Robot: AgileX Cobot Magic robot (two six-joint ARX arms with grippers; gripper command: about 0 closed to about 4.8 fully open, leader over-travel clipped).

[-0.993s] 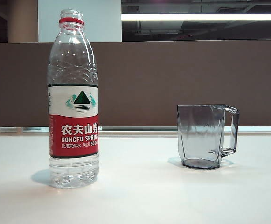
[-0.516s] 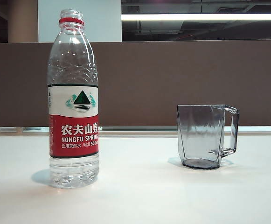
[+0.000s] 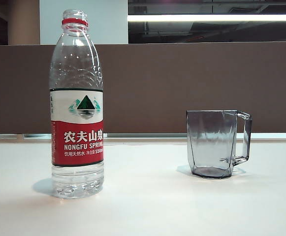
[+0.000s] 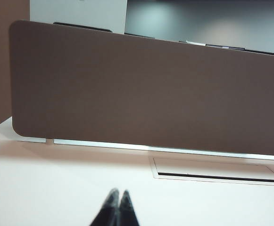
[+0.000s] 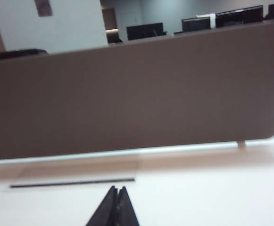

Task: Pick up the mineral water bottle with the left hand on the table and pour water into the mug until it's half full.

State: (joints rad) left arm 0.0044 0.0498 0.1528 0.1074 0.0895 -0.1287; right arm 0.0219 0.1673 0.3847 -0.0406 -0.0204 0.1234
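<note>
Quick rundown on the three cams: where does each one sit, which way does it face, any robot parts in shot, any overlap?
Exterior: low, near table height, facing the bottle, mug and brown divider; no robot parts visible.
Left wrist: on the left arm, looking over the table at the divider; shut left tool tips in shot.
Right wrist: same on the right arm; shut right tool tips.
Shared: all three see the white table and brown divider; both wrist views miss the bottle and mug.
</note>
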